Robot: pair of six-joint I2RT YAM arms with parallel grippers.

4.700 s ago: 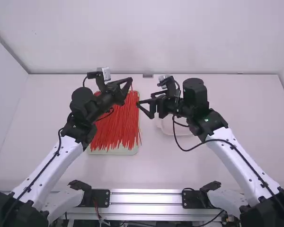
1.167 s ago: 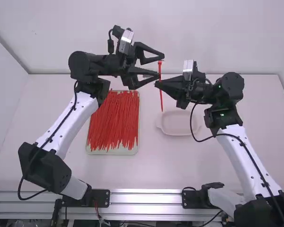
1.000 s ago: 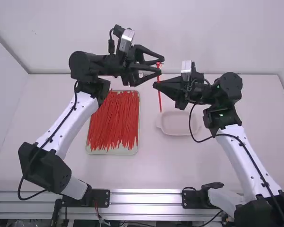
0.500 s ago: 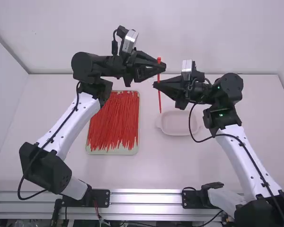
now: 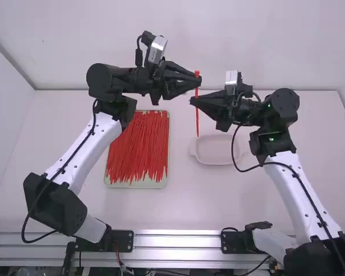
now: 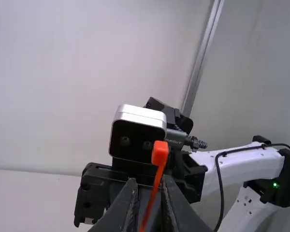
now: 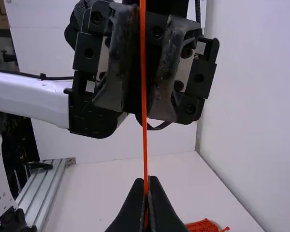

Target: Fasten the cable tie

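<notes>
red plastic is catching the eye up in the air between the two arms: a single cable tie (image 5: 196, 112) is hanging upright well above the white table (image 5: 46, 132), its square head at the top and its strap pointing down toward the far rim of a shallow white dish (image 5: 210, 155). the left gripper (image 5: 194, 82) is closing on it just under the head, fingers still slightly open around the strap. the right gripper (image 5: 192, 101) is nipping it a little lower, coming in from the opposite side, its fingers pressed together with nothing but the strap between them. the two sets of black tips are sitting very near each other, one above the other.

looking along the left wrist, the right arm's silver wrist camera (image 6: 137, 137) is sitting straight behind the tie's head, blocking much of that arm. looking along the right wrist, the black body of the left gripper is looming behind the strap and hiding whatever lies past it.

down on the table, left of the dish, a pale tray (image 5: 138, 185) is lying heaped with loose red ties (image 5: 139, 146), well apart from both grippers.
</notes>
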